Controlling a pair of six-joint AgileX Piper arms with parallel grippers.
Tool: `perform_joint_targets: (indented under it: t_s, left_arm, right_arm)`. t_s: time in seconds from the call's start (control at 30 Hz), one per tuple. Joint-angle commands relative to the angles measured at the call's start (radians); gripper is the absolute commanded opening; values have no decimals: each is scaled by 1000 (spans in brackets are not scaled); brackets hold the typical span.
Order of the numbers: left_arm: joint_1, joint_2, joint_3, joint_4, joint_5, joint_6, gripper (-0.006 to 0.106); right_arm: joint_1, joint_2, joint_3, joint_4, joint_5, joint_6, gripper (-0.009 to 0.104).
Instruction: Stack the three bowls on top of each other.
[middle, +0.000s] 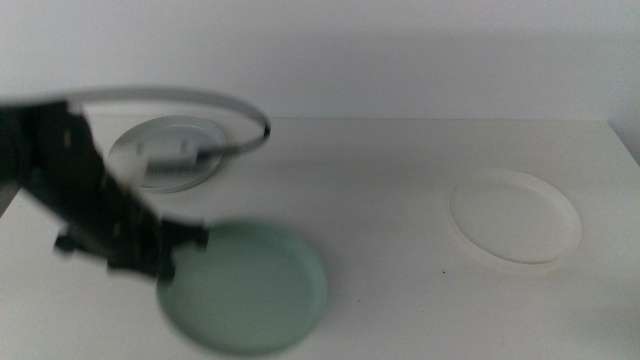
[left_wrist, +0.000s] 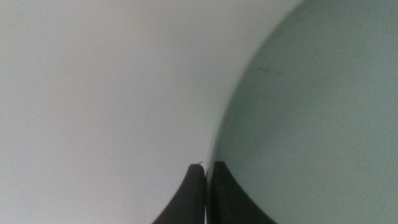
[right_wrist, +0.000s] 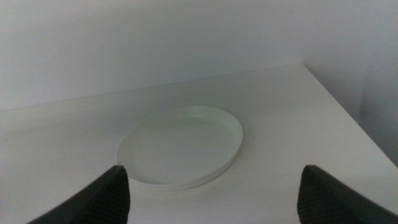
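Note:
The mint green bowl (middle: 245, 285) is at the front left of the table, blurred, and is held above the table. My left gripper (middle: 168, 250) is shut on its left rim; the left wrist view shows the jaws (left_wrist: 206, 171) pinching the green rim (left_wrist: 311, 124). The pale grey bowl (middle: 165, 152) sits at the back left, partly behind the left arm. The white bowl (middle: 515, 217) sits at the right and shows in the right wrist view (right_wrist: 181, 147). My right gripper (right_wrist: 211, 186) is open, short of the white bowl, out of the middle view.
The left arm's cable (middle: 180, 97) loops over the grey bowl. The table's right edge (middle: 625, 150) is close to the white bowl, also in the right wrist view (right_wrist: 348, 118). A pale wall (middle: 400, 50) stands behind the table.

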Motion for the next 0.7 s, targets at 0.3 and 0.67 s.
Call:
perform_joint_targets:
  t_s: [0.3, 0.67]
  left_arm:
    - [-54, 343, -583, -9, 195, 49, -2]
    - [-130, 593, -713, -80, 95, 98, -2]
  right_arm:
    - [-8, -5, 4, -11, -20, -3, 90]
    - [-8, -5, 4, -11, -20, -3, 90]
